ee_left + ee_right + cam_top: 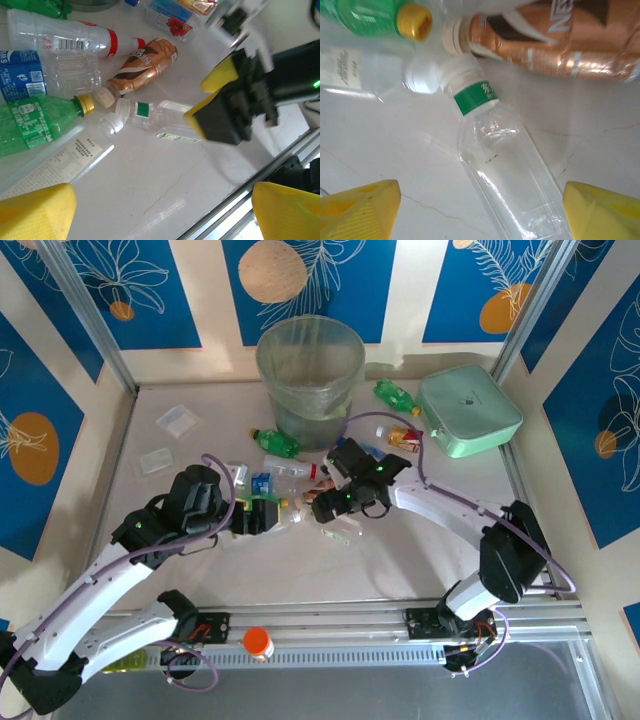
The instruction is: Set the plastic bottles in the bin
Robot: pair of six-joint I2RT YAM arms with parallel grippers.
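bottles of clear and green plastic (285, 472) lie heaped on the white worktop (200, 570) before the round grey-green bin (310, 405), none inside it yet. from the left wrist, the left pincer (160, 215) stands wide open, empty. from the right wrist, the right pincer (482, 215) is open astride a clear bottle with green neck band (505, 165), not touching, probably lined up to grasp it.

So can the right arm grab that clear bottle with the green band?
Probably yes. The right gripper hangs open over the clear bottle, with a jaw on each side, and nothing lies on top of it. The brown bottle only sits near its cap.
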